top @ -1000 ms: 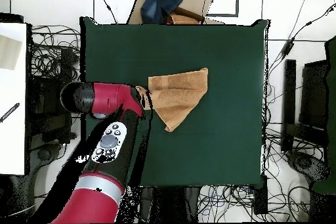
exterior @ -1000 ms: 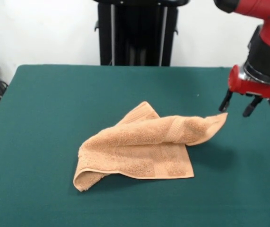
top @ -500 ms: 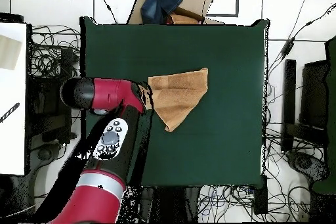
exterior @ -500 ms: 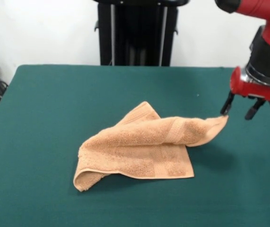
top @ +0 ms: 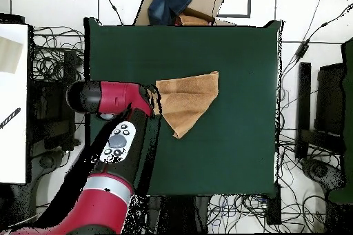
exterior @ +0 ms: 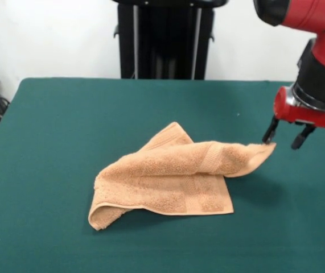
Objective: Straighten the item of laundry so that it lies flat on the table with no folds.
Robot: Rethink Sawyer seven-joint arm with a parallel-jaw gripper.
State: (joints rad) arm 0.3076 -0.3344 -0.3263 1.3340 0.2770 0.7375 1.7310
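Note:
The peach-orange towel (exterior: 173, 179) lies crumpled in the middle of the dark green table (exterior: 65, 125), folded over itself. One corner is stretched out to the right and held a little above the felt. My gripper (exterior: 286, 136) hangs at the right side, open, with its left fingertip (exterior: 269, 133) just above that raised corner. In the overhead view the towel (top: 187, 100) shows as a folded triangle on the table (top: 234, 53). The red arm (top: 114, 101) reaches its left tip, and the gripper's fingers are hidden under the wrist.
The black pedestal (exterior: 165, 40) stands behind the table's far edge. In the overhead view a cardboard box with blue cloth (top: 180, 3) sits beyond the top edge. Cables (top: 55, 60) lie on the floor around the table, and a white surface (top: 12, 101) is at the left.
The gripper came down a little and moved slightly sideways, beside the towel's raised corner. The towel has kept its shape and place.

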